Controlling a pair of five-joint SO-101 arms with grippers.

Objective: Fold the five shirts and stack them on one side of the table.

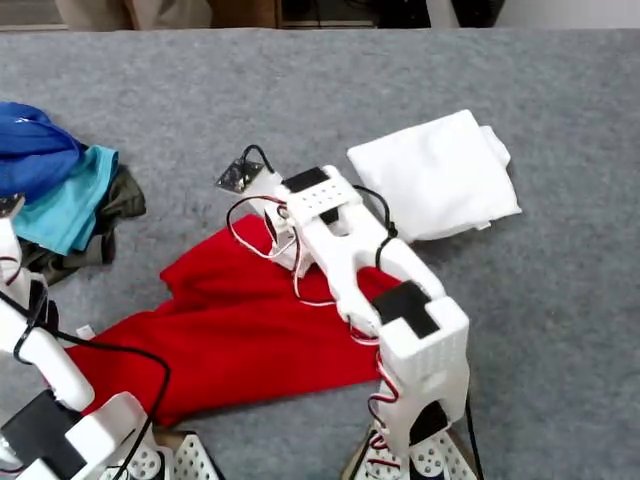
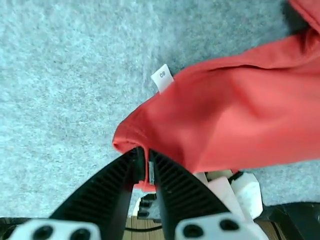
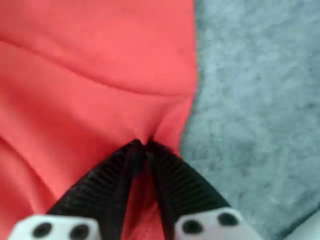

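A red shirt (image 1: pixel 240 330) lies spread and rumpled on the grey table (image 1: pixel 560 300), near the front middle. My left gripper (image 2: pixel 143 170) is shut on the shirt's corner edge (image 2: pixel 225 115), just short of its white tag (image 2: pixel 162 78); from above that gripper sits at the front left (image 1: pixel 62 345). My right gripper (image 3: pixel 145 146) is shut on a pinch of the red cloth (image 3: pixel 90 75) beside its edge, at the shirt's far side (image 1: pixel 283 245). A folded white shirt (image 1: pixel 435 175) rests at the back right.
A loose pile at the left edge holds a blue shirt (image 1: pixel 35 150), a teal one (image 1: pixel 70 195) and an olive one (image 1: pixel 115 205). Grey cloth covers the table. The right arm (image 1: pixel 400 310) stretches over the red shirt's right part.
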